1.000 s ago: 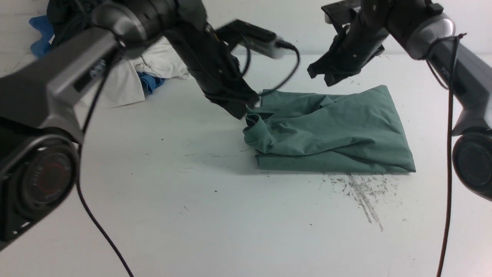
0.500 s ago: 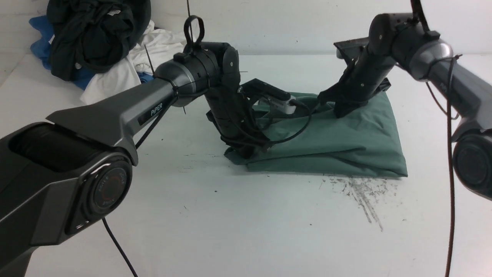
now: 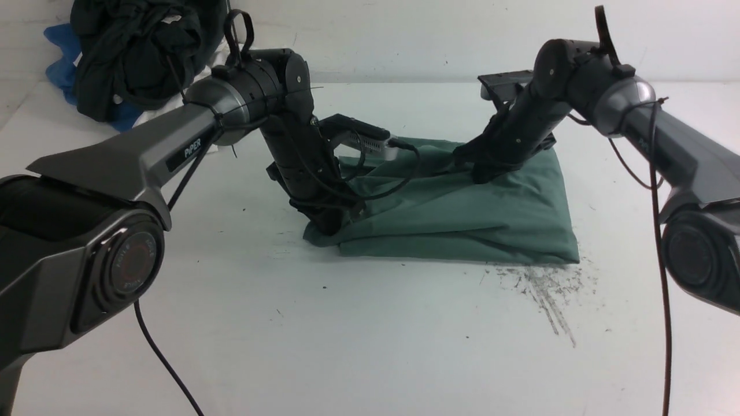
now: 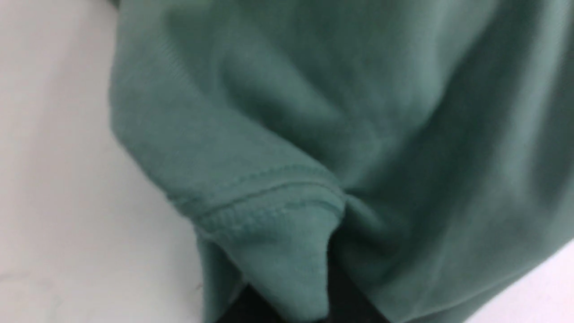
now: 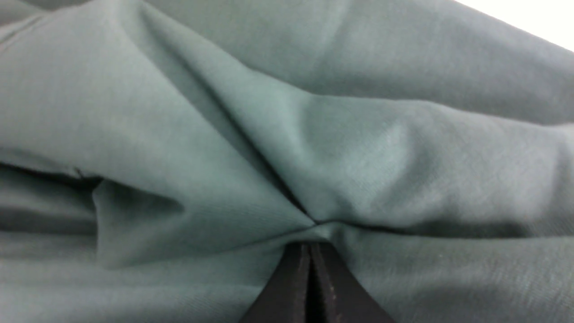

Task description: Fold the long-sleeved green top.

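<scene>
Front: green long-sleeved top (image 3: 462, 214) lies folded mid-table (image 3: 370, 335). My left claw (image 3: 328, 222) is down at its left edge, right claw (image 3: 483, 172) on its far top side. Dark garment (image 3: 139, 52) heaped at the far left corner.

Left wrist: claw pinched tight on the ribbed cuff (image 4: 278, 224).

Right wrist: right claw (image 5: 310, 251) fully closed, cloth bunched at its tips, so it's gripping a fold.
</scene>
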Available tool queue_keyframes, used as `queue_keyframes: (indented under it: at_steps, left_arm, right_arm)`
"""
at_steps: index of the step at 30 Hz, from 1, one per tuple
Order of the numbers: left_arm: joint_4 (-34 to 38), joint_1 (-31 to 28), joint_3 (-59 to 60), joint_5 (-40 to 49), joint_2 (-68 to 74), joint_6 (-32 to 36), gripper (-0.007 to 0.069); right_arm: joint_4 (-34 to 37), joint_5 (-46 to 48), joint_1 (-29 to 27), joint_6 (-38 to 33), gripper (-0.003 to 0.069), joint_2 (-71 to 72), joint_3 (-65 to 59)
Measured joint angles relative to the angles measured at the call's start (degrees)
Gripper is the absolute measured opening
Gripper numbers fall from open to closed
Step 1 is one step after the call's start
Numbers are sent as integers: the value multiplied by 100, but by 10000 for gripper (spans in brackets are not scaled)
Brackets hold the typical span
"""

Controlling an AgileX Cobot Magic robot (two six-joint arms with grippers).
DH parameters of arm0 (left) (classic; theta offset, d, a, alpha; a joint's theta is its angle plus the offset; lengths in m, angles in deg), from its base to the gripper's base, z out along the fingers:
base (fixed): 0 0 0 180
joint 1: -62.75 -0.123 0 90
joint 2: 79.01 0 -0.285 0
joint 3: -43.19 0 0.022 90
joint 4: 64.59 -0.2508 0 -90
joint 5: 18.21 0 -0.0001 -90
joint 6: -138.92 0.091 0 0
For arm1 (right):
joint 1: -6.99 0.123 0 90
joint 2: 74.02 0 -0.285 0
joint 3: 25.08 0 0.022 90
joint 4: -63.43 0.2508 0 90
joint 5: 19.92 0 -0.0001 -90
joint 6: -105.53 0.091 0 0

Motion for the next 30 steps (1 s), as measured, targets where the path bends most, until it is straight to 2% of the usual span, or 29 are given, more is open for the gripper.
queue_keyframes:
  at_steps: [11, 22, 29, 30]
  left_arm:
    - [-8, -342, 0, 19, -1203, 12, 6]
    - [-673, -414, 98, 113, -3596, -178, 6]
    - [-1105, -414, 1898, 170, -5490, -540, 6]
    - [-1238, -414, 2434, 174, -5876, -636, 6]
  right_arm:
    - [239, 352, 224, -16, -15, 382, 128]
    - [221, 417, 224, -103, -15, 2794, 686]
    - [196, 508, 224, -103, -15, 4106, 536]
    - [196, 508, 224, -103, -15, 4401, 379]
